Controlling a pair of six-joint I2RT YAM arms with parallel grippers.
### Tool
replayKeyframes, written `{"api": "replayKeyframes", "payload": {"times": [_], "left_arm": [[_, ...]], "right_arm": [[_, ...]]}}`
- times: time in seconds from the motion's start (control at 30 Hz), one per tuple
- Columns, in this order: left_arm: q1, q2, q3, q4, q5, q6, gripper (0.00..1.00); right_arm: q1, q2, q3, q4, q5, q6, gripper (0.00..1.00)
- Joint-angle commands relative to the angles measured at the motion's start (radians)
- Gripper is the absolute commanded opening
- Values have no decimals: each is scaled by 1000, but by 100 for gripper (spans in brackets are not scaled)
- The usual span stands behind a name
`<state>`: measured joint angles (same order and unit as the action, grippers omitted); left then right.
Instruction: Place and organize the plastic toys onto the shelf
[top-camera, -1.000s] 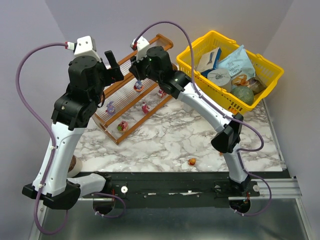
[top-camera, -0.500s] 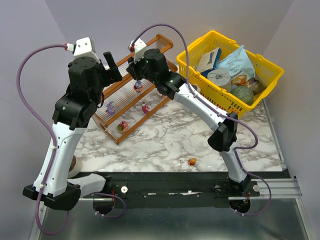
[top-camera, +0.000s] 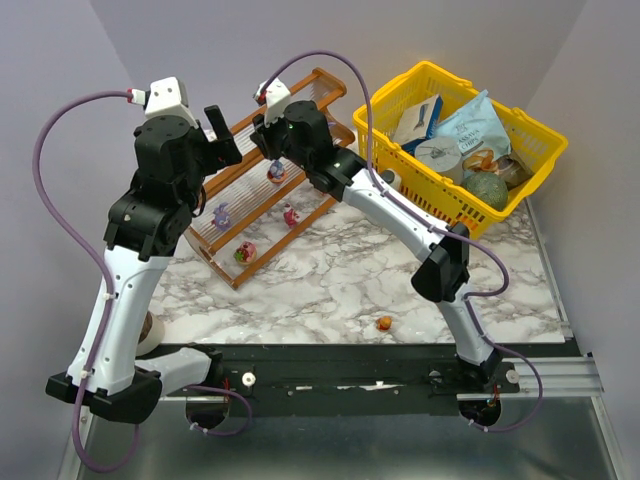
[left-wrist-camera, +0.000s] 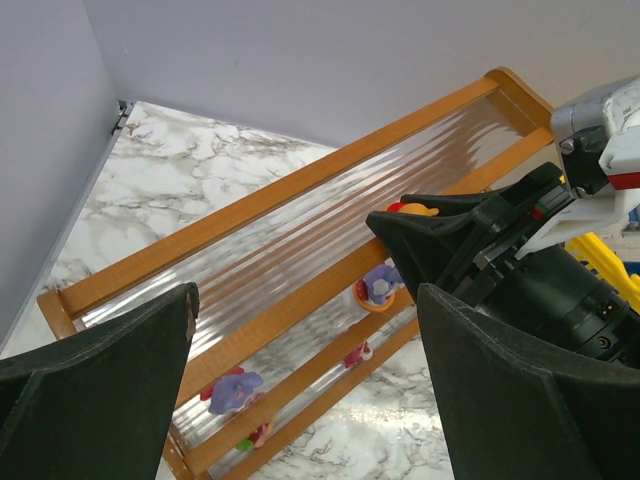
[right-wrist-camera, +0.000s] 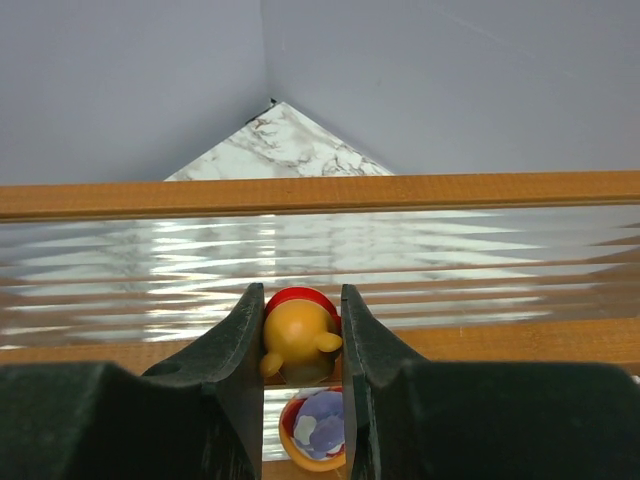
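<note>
Though half hidden by the right claw (right-wrist-camera: 300, 302), a yellow-and-red toy (right-wrist-camera: 298, 340).

1. We see the shelf (left-wrist-camera: 280, 192) with an orange-brown wooden frame and clear ribbed tiers.
2. The gripped toy (right-wrist-camera: 298, 338) in our black right gripper (right-wrist-camera: 300, 305) is yellow-orange and red.
3. Our worktop (top-camera: 340, 270) is white marble with grey veins.
4. The basket (top-camera: 390, 87) at the far right corner is yellow.

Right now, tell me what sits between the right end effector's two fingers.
A yellow figurine with a red top, pinched by the right end effector in front of the shelf; the right wrist view shows it.
</note>
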<state>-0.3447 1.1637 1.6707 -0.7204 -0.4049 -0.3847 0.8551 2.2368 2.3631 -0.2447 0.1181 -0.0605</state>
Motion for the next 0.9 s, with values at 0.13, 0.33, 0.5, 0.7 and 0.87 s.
{"api": "replayKeyframes", "payload": {"times": [0.13,0.33,0.5,0.7,0.87], "left_arm": [[18,-30,-23,16,26,23,99],[29,-36,-29,21,31,29,99],[36,-32,-42,26,28,30,99],[61,1,-39,21,17,24,99],[75,31,-23,27,38,23,99]], "right_arm": [[-5,73,13,10,60,-16,15],[-5,90,15,19,77,-19,16],[-7,93,13,27,81,-21,16],[-8,78,-2,22,78,-21,17],[-8,79,-4,19,75,-19,21]]}}
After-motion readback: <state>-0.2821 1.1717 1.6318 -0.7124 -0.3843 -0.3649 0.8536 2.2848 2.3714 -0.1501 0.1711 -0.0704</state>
